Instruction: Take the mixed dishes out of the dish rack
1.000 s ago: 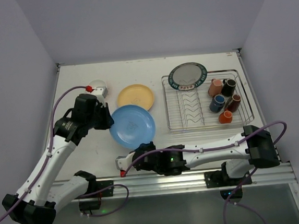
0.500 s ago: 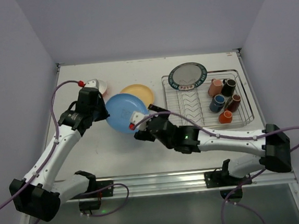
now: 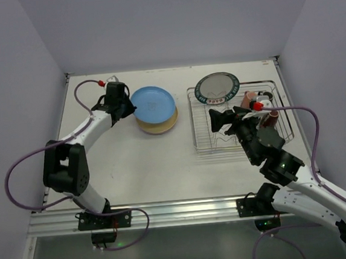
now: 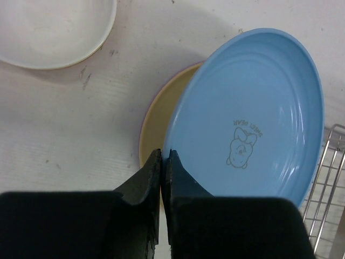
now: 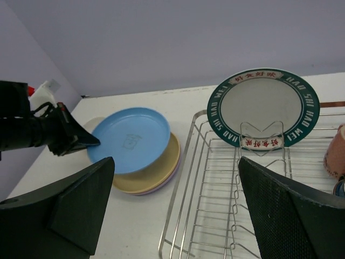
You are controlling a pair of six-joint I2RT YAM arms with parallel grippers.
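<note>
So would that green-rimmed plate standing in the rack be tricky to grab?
Probably stiff: the green-rimmed plate looks hard and glossy, so it is likely slippery. It stands on edge, propped only by thin wires of the dish rack, so a nudge might roll or tip it.

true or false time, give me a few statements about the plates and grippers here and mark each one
1. The left gripper pinches the blue plate by its rim. True.
2. The right gripper holds a mug. False: it is open and empty, above the dish rack.
3. The green-rimmed plate stands upright in the dish rack. True.
4. The yellow plate sits in the rack. False: it lies outside it, under the blue plate.
</note>
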